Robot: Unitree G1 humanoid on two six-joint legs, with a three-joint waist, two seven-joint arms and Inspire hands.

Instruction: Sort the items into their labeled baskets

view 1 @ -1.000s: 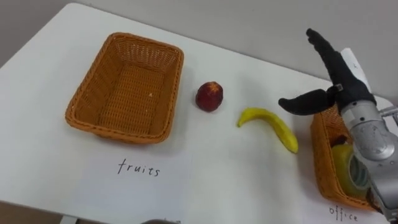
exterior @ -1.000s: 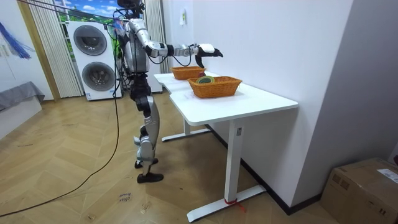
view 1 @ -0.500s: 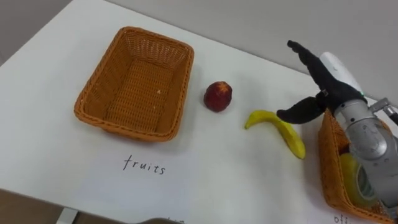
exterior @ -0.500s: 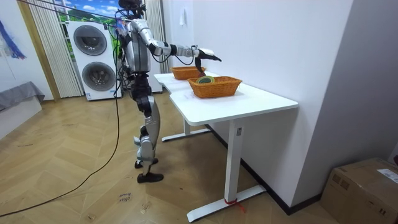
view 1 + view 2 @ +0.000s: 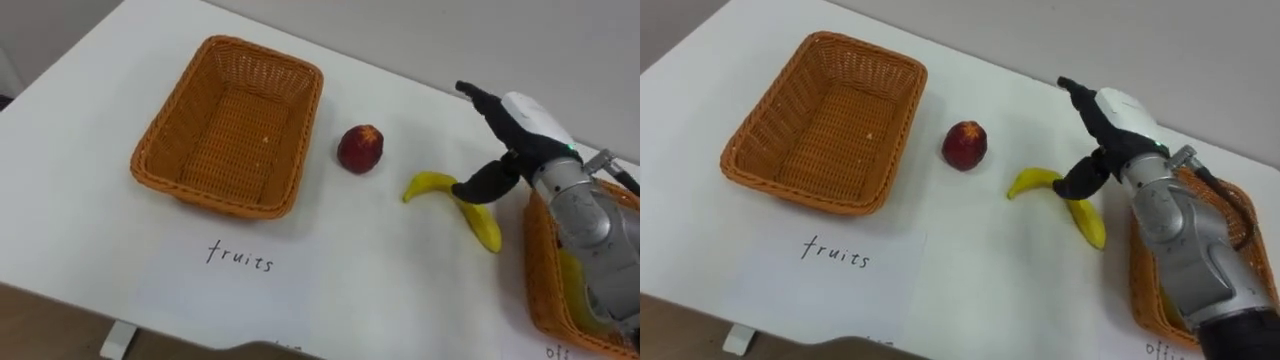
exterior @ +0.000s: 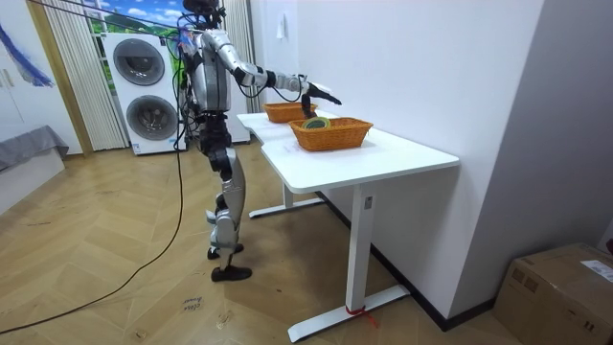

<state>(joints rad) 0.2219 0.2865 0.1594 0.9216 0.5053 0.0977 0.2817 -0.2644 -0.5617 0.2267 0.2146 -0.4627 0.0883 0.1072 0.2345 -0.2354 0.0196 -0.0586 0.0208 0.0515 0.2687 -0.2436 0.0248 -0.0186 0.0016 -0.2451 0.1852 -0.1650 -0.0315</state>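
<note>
2 head eyes close above table (image 5: 400,295); distant room camera shares it.

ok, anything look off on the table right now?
Nothing spilled, tipped or damaged. The banana and red fruit lie loose on the table, between the empty fruits basket and the office basket, unsorted. The right hand is open over the banana.

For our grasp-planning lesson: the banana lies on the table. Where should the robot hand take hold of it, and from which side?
Probably the middle of the banana, from above. It lies flat on the table, its curve sideways, so thumb and fingers can close across its narrow width. The open right robot hand is over that part, thumb pointing down.
</note>
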